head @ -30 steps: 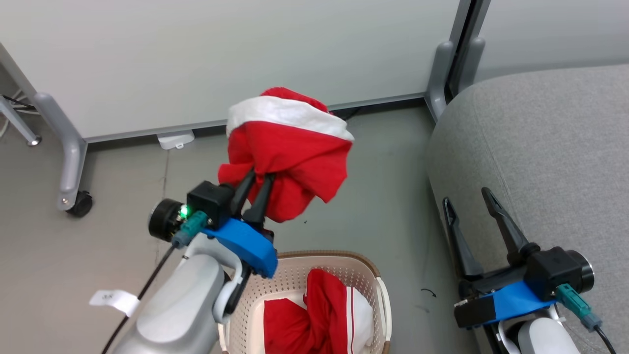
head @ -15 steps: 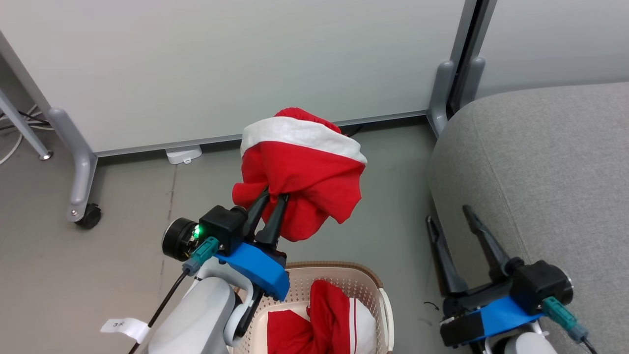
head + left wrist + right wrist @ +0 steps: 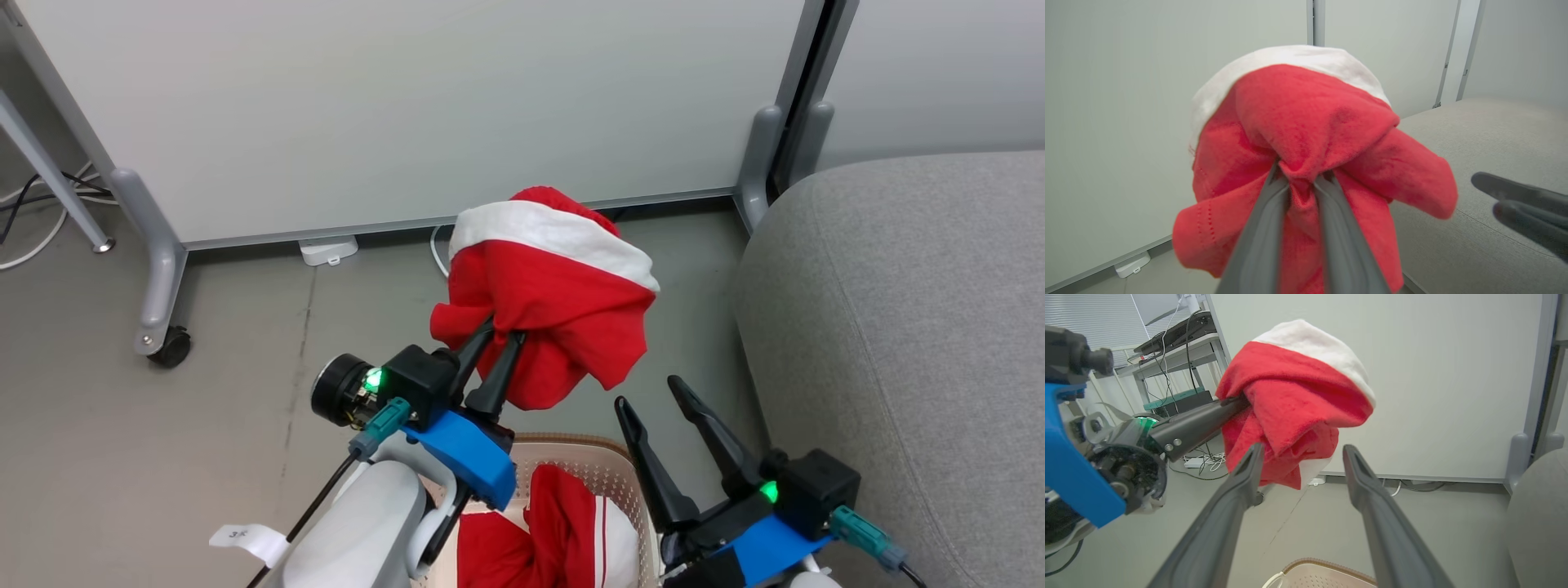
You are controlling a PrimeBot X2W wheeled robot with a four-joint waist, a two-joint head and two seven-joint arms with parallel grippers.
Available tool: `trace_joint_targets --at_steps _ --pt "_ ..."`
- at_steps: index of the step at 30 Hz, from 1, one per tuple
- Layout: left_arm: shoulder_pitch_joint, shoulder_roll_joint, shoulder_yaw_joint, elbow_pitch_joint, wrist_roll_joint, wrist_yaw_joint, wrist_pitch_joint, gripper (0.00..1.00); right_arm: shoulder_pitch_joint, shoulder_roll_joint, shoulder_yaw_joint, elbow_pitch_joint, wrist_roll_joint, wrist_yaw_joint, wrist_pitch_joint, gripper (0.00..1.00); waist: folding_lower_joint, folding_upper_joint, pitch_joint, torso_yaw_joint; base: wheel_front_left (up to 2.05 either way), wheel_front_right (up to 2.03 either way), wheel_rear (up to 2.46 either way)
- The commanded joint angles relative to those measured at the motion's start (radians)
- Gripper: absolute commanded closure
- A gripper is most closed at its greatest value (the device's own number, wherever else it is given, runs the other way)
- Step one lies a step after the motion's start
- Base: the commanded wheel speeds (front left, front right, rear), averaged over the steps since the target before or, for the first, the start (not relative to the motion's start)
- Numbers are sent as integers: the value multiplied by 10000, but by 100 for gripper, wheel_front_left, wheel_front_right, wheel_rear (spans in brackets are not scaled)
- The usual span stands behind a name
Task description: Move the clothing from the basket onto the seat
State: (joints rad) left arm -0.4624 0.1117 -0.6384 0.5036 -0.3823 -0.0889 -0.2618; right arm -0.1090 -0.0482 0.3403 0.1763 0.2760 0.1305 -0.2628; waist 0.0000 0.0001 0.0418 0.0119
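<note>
The left gripper [image 3: 500, 333] pinches a bunched red garment [image 3: 563, 302] (white band on top) in the air above the basket [image 3: 608, 461], where more red clothing [image 3: 563, 531] lies. The right gripper [image 3: 647, 390], fingers spread and empty, sits just below the garment, not touching it, near the grey seat [image 3: 898, 327].

No legible text; faint marks (too small to read) on white tag [image 3: 242, 536]
</note>
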Motion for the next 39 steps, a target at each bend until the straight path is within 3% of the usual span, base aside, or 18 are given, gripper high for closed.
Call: trace_joint_targets --at_steps 1,8,26,27,29,39 --pt "-124 -68 -44 8 73 -56 -47 100 -163 -38 165 125 274 5 -31 0 0 -1 7 40 0 0 0" --pt "20 -269 -295 95 147 -169 -47 100 -537 -37 547 486 850 5 -31 0 0 -1 -30 149 0 0 0" --pt "0 -545 -1052 116 151 -348 -47 100 -1328 -37 375 1425 1278 5 -30 0 0 -1 -7 352 0 0 0" --pt "-20 -551 -1077 116 138 -346 -47 100 -1356 -37 390 1489 1178 5 -30 23 0 -1 3 358 0 0 0" --pt "-48 -565 -1133 110 138 -358 -47 100 -1401 -35 459 1560 1175 5 -31 100 0 -1 27 362 0 0 0" --pt "-158 -585 -1234 227 109 -373 -48 100 -1487 -38 377 1618 1220 5 -31 100 0 -1 120 318 0 0 0"
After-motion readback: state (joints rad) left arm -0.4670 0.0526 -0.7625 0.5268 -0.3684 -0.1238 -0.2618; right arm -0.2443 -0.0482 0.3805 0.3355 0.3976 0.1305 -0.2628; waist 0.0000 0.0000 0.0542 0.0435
